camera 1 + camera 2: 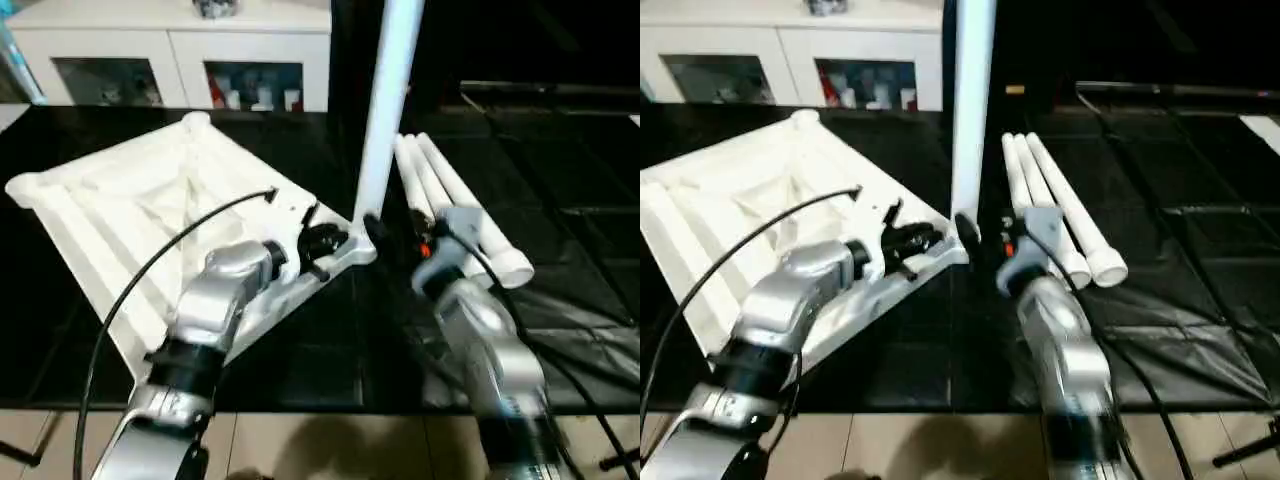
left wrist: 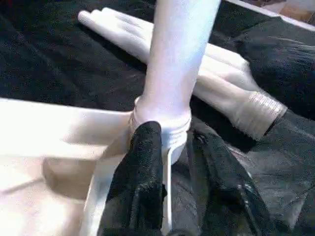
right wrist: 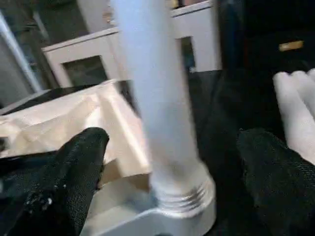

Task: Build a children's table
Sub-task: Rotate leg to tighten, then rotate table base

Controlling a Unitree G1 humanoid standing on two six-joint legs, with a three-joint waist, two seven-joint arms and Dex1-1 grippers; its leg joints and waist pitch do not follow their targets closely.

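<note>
One ribbed white plastic tabletop (image 1: 130, 215) lies underside up on the black-covered table. A smooth tapered leg (image 1: 385, 110) stands upright in its right corner socket, threads showing. My right claw (image 3: 170, 177) is spread wide around it; my left claw (image 2: 172, 162) straddles the socket's rim, slightly parted.

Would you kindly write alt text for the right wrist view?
A white table leg stands upright in the corner socket of the overturned tabletop, its thread partly exposed. The right gripper is open, one black finger on either side, touching nothing. A white cabinet stands behind.
</note>
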